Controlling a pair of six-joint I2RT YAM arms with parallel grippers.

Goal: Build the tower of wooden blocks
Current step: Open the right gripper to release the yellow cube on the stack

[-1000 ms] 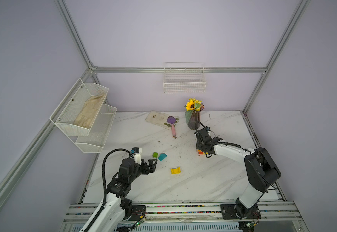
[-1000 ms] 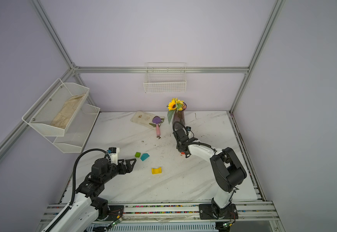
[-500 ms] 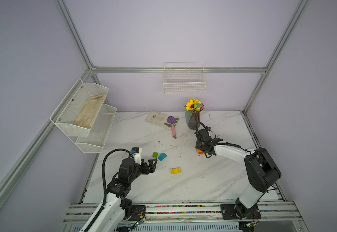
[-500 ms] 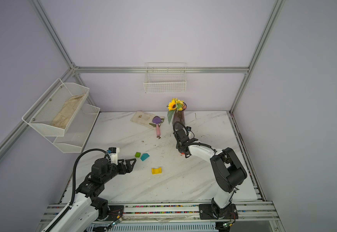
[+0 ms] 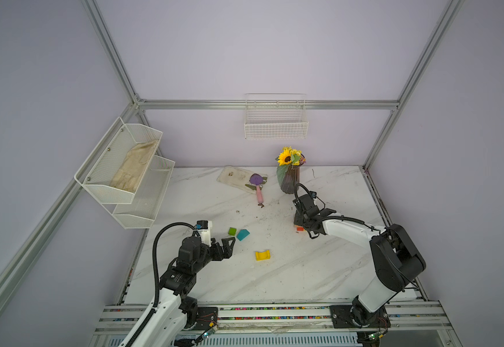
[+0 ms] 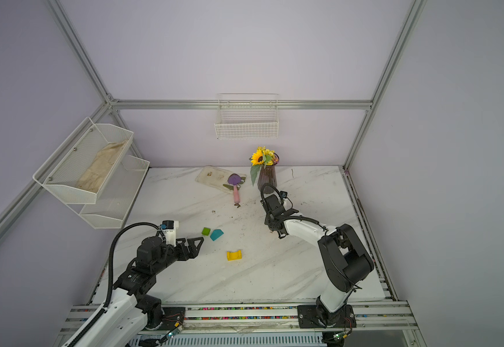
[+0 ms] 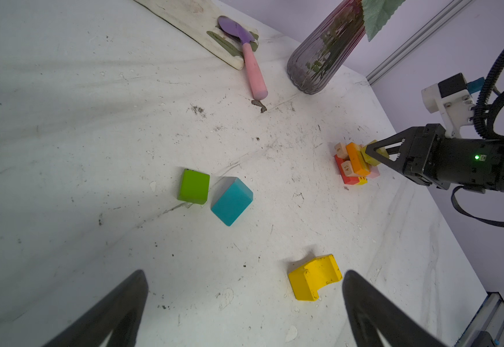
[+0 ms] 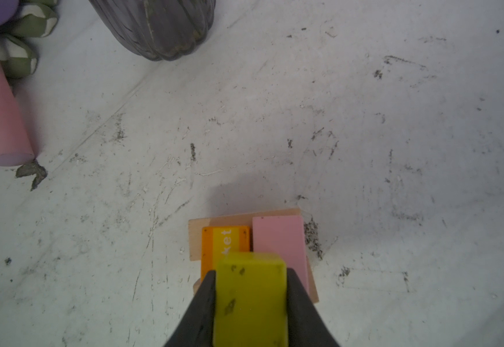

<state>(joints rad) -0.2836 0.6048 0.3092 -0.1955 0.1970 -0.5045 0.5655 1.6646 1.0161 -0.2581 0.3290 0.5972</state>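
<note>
Three loose wood blocks, a green cube (image 5: pixel 232 231), a teal pointed block (image 5: pixel 242 234) and a yellow arch (image 5: pixel 262 255), lie on the white marble table (image 5: pixel 274 279) in both top views, just ahead of the left gripper (image 5: pixel 229 245), whose fingers are spread wide and empty. Across the table the right gripper (image 5: pixel 298 221) hangs over the small multicoloured tower (image 5: pixel 299 229) near the dark ribbed vase (image 5: pixel 289 181), hiding most of it. From the left wrist view, the tower (image 7: pixel 353 165) shows a red base, tan bars and an orange block, with the right gripper (image 7: pixel 369 153) pinching a yellow rectangular block (image 7: pixel 370 160) at its top layer; whether the block already touches cannot be told. From the right wrist view, the fingers (image 8: pixel 205 300) clamp that block (image 8: pixel 250 297) on two opposite sides, above an orange block (image 8: pixel 225 243) and a pink block (image 8: pixel 279 240) lying side by side on a tan bar (image 8: pixel 244 217). The step in hand looks like setting the yellow block down. Doing it well likely means centring it over the seam so both blocks carry it, lowering straight until it seats flat, then parting the fingers slightly and lifting straight up, since a sideways drag could shove the narrow layers off.
</note>
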